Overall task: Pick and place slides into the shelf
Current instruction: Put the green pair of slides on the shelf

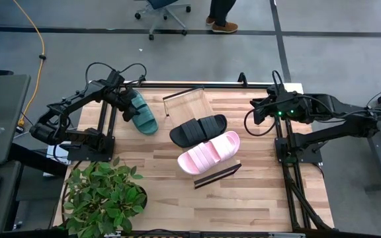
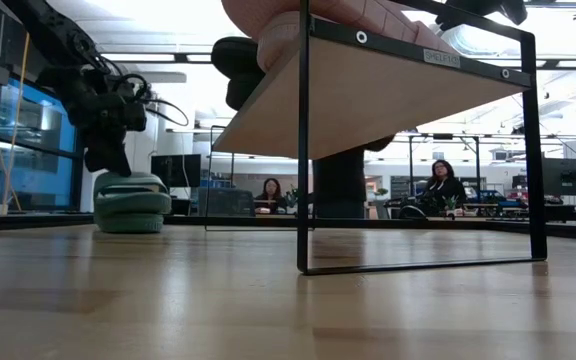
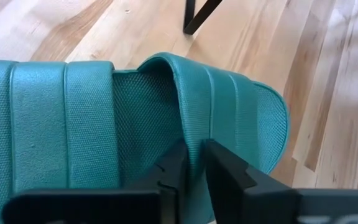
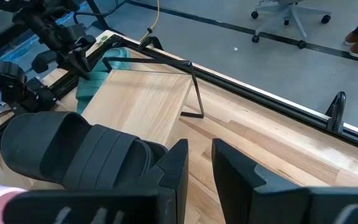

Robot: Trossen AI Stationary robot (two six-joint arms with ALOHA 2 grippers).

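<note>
Left gripper [image 3: 191,171] jaws pinch green slide [image 3: 104,118] strap edge.

Two dark jointed arms with looping black cables; green indicator light on right arm [image 1: 280,113], upper right.

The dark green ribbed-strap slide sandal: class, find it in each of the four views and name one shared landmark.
High view: dark green ribbed-strap slide sandal, upper left, on the table.
Low view: left, under the left gripper.
Left wrist view: fills the picture, strap edge between the fingers.
Right wrist view: upper left.
Landmark: light-wood shelf.
</note>
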